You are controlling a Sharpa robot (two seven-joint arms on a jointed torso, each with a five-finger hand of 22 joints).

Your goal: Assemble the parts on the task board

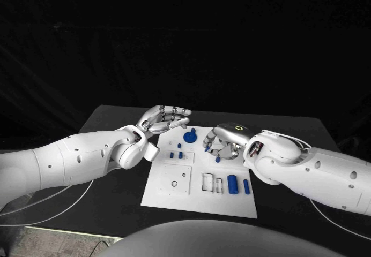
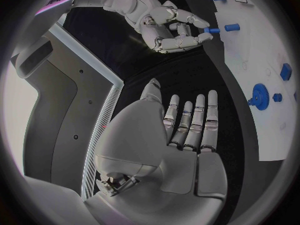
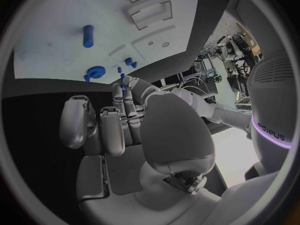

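here left wrist view shows right hand (image 2: pixel 164 27) pinching blue peg (image 2: pixel 210 30).

Right hand (image 1: pixel 219 142) pinches a blue peg (image 1: pixel 207 149) over the task board (image 1: pixel 202 176) (left hand (image 1: pixel 164 119) hovers).
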